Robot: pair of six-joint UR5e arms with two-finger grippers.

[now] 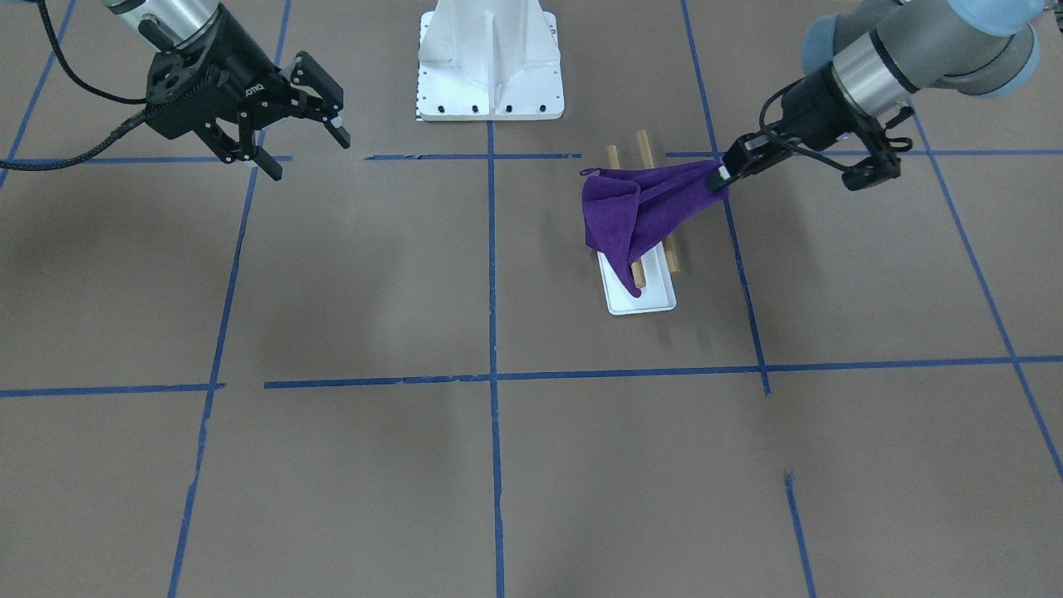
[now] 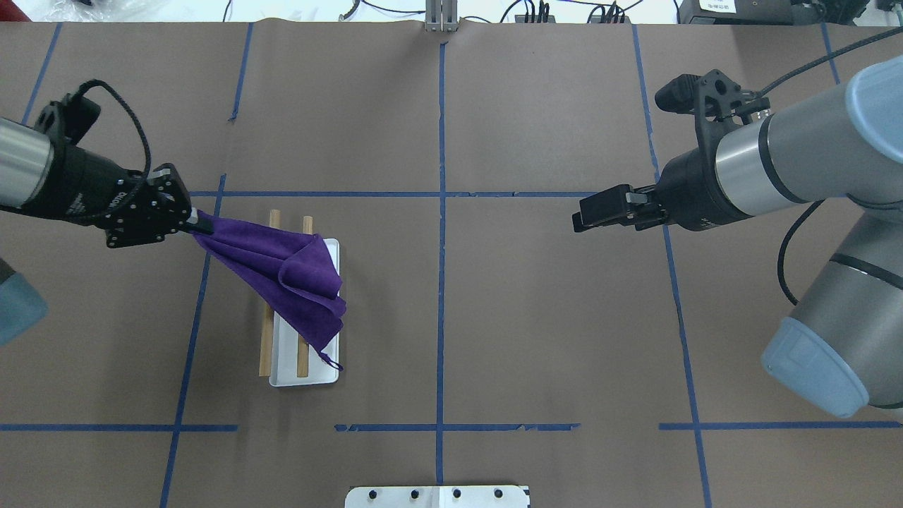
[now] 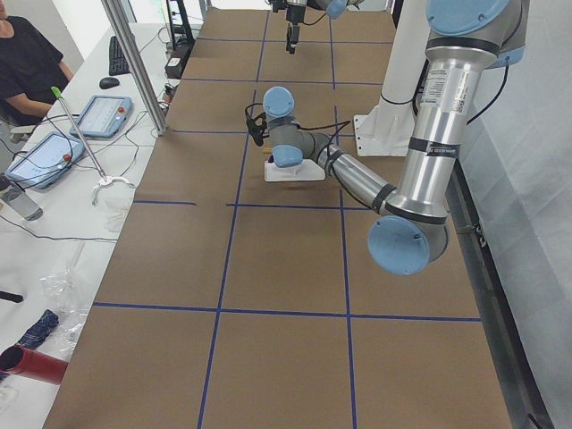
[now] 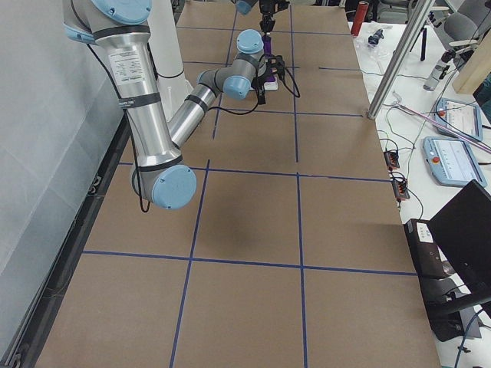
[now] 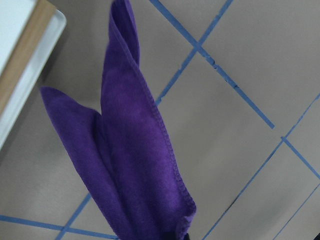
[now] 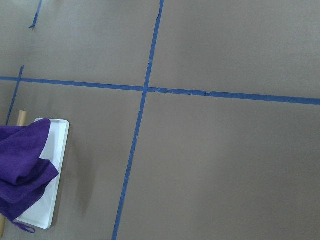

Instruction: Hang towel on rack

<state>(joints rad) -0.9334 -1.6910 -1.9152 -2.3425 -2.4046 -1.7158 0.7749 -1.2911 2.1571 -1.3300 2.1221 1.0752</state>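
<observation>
The purple towel (image 1: pixel 631 208) lies draped across the two wooden rods of the rack (image 1: pixel 649 301), stretched taut toward my left gripper. My left gripper (image 1: pixel 721 174) is shut on one corner of the towel, well above the rods and just beside the rack. In the overhead view the towel (image 2: pixel 282 271) covers the rods' far half, and its loose end hangs over the white tray (image 2: pixel 310 377). The left gripper (image 2: pixel 201 226) is at the rack's left there. The left wrist view shows the towel (image 5: pixel 130 160) hanging from the fingers. My right gripper (image 1: pixel 309 154) is open and empty, far from the rack.
A large white bolted pedestal (image 1: pixel 490 58) stands at the robot's side of the table, between the arms. Blue tape lines cross the brown table (image 2: pixel 494 317). The right wrist view shows the towel (image 6: pixel 20 165) and tray (image 6: pixel 50 200) at its left edge.
</observation>
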